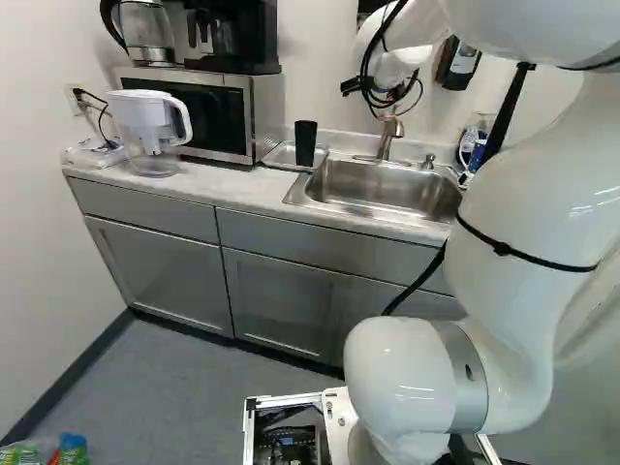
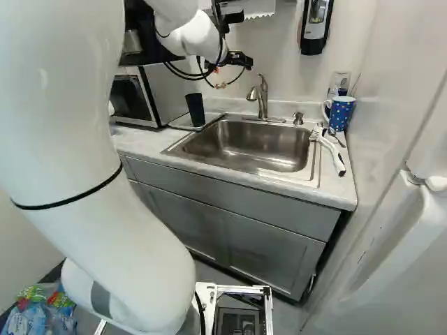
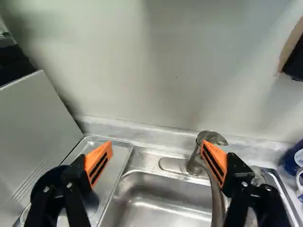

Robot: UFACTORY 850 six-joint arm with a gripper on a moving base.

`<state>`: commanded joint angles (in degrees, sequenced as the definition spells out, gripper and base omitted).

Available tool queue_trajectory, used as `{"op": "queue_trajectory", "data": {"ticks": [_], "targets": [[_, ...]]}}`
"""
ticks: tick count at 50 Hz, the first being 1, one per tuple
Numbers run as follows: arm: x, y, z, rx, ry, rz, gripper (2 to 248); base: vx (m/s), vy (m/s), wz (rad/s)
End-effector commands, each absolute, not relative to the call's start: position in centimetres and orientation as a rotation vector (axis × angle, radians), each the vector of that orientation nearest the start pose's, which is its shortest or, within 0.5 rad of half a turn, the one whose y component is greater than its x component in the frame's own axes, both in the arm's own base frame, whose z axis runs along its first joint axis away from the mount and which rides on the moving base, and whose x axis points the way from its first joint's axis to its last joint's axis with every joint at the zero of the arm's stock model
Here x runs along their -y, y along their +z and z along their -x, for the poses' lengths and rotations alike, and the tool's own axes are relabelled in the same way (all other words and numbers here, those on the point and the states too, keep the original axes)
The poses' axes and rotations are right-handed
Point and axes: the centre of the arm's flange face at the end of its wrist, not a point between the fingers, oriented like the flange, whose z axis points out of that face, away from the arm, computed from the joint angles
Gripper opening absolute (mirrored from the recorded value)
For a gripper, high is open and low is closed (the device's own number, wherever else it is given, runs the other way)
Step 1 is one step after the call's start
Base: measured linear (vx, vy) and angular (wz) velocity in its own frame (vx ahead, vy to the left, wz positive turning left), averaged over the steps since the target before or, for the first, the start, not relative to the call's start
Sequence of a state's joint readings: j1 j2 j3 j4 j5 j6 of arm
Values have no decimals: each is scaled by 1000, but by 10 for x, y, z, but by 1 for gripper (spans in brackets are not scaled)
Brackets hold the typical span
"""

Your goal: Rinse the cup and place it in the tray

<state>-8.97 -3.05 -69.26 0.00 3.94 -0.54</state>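
Black cup (image 1: 305, 143) upright in the metal tray (image 3: 112, 177), end effector (image 3: 156, 145) spread open, empty, near the faucet (image 3: 211, 138): placement looks done (can't confirm the rinse), so ease straight up before swinging away.

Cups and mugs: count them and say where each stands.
2: the black cup in the tray beside the sink, and the blue dotted mug on the counter across the sink. The arm may hide others; the clear item behind the mug I cannot identify.
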Motion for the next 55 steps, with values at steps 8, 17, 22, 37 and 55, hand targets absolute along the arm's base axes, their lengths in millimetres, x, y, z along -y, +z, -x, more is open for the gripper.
{"op": "queue_trajectory", "data": {"ticks": [8, 17, 22, 37, 55], "targets": [[75, 686, -537, -172, -1811, 2662, 247, 0, 0, 0], [61, 683, -522, -145, -1751, 2687, 247, 0, 0, 0], [55, 681, -514, -131, -1716, 2702, 247, 0, 0, 0], [44, 674, -485, -111, -1601, 2759, 247, 0, 0, 0], [52, 664, -450, -152, -1451, 2846, 247, 0, 0, 0]]}}
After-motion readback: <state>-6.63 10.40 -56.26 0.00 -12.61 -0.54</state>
